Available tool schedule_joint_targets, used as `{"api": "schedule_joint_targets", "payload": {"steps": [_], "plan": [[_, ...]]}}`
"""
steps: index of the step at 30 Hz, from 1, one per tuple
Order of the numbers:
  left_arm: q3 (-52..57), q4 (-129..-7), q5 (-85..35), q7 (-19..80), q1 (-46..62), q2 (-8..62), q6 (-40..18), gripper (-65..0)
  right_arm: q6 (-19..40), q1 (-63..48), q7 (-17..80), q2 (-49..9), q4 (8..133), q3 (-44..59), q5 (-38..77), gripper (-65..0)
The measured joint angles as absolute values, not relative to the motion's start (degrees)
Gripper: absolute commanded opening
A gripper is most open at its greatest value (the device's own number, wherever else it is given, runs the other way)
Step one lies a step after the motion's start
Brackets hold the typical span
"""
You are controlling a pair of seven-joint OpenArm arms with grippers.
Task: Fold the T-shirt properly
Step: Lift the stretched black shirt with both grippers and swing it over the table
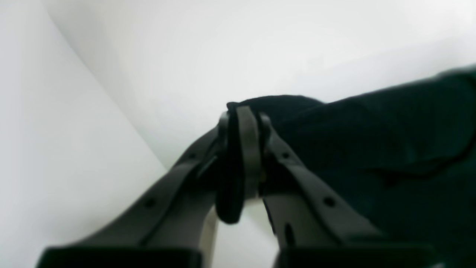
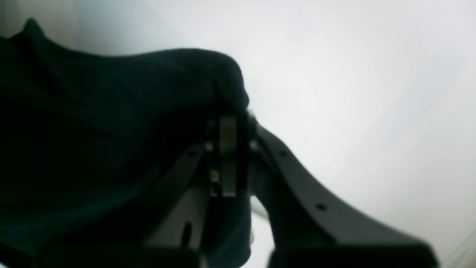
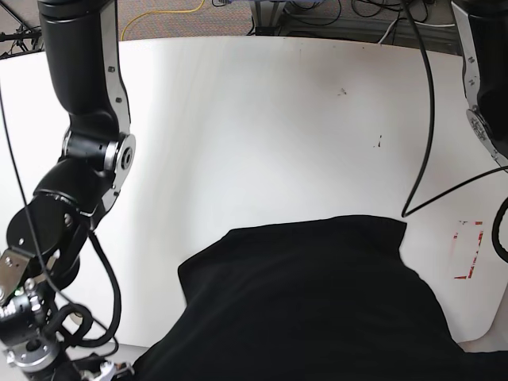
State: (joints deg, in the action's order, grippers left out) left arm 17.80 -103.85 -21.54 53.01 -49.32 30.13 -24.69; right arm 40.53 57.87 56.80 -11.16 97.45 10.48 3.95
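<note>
Both grippers, left gripper (image 1: pixel 243 123) and right gripper (image 2: pixel 232 128), are clenched on the T-shirt (image 3: pixel 317 302); uneven pulling could get it bunched lower-frame.

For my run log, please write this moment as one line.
task: fold shirt | left fingers: shut on shirt | right fingers: shut on shirt | shirt: partly on table

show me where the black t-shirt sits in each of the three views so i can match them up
Left wrist: the T-shirt fills the right side, an edge pinched in the left gripper.
Right wrist: it fills the left side, an edge pinched in the right gripper.
Base: it spreads across the bottom centre and right; neither gripper shows.
Shared landmark: the white table, also the pale background in both wrist views.
</note>
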Motion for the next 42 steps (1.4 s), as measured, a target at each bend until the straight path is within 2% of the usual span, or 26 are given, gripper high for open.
{"api": "schedule_joint_targets", "payload": {"steps": [11,19,32,42], "plan": [[14.83,-97.78,-21.21,52.69,-64.25,31.33,-24.53,-65.0,40.53,70.61,56.53,-12.23,89.06,10.07,4.29,-62.9],[10.9,-96.71,-21.65,52.16,-67.48,32.77,-24.51,-65.0,40.51,71.96,56.62,-12.56,88.44,10.17,4.1,-62.9],[10.72,-103.26,-21.61,52.66,-51.86,31.64,-24.58,-65.0,40.51,55.72,58.67,-14.94,98.65,10.55,3.55,-62.9],[15.7,-112.01,-21.15,52.73,-35.4,25.23,-24.45,-65.0,40.56,36.91,58.7,-12.62,110.26,13.98,4.34,-62.9]]}}
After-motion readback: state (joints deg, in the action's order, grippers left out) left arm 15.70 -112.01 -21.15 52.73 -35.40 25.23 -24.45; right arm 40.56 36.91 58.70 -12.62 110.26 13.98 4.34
